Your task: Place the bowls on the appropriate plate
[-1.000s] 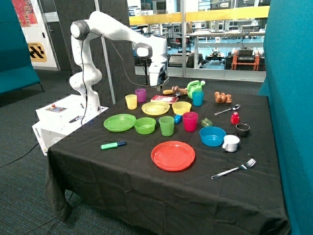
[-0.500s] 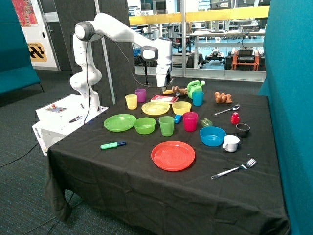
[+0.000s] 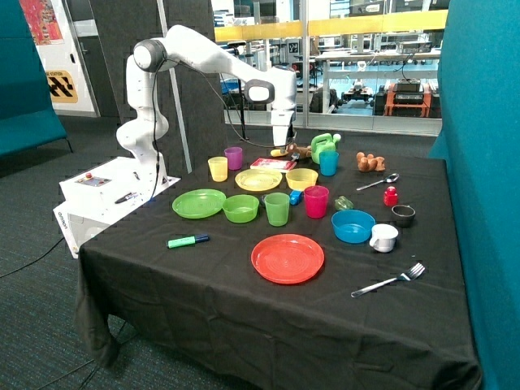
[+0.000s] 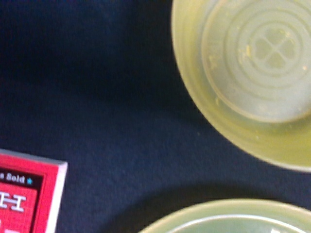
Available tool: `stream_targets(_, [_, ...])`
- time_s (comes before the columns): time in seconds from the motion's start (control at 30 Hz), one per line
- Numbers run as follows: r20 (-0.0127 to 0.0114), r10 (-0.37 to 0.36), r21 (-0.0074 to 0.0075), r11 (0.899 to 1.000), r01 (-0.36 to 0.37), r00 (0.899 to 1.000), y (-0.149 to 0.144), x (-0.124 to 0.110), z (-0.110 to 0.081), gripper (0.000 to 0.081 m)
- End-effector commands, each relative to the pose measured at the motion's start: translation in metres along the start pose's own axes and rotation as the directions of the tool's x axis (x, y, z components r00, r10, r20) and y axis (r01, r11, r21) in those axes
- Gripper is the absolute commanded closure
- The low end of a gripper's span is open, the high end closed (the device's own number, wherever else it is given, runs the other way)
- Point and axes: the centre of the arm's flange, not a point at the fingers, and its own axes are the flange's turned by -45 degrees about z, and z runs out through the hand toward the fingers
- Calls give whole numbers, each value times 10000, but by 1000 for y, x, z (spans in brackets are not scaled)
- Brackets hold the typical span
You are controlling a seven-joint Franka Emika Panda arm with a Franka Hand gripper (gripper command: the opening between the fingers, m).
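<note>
The yellow bowl (image 3: 301, 179) sits on the black cloth between the yellow plate (image 3: 257, 179) and a pink cup. The lime green bowl (image 3: 240, 208) sits on the cloth between the green plate (image 3: 198, 203) and a green cup. My gripper (image 3: 283, 148) hangs above the table's back part, over the gap between the red box (image 3: 272, 164) and the yellow bowl. The wrist view shows the yellow bowl (image 4: 248, 77) from above, the yellow plate's rim (image 4: 228, 216) and a corner of the red box (image 4: 26, 194). No fingers show there.
A red plate (image 3: 287, 257) lies near the front. A blue bowl (image 3: 353, 225), white cup (image 3: 383, 236), fork (image 3: 390, 281), green marker (image 3: 188, 240), several cups and toys stand around. A teal screen (image 3: 479, 162) borders the table's right side.
The arm has swung sideways along the back of the table, away from the purple cup and toward the yellow bowl. Nothing on the table has moved.
</note>
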Motion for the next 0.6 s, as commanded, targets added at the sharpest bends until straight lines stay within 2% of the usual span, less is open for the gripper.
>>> stream_targets(0.0, [-5,-302,-9,9995,302,9995,-9,17,11,455])
stream_targets(0.57, [-5,-272,-9,9996,272,9996,-10,18,40,368])
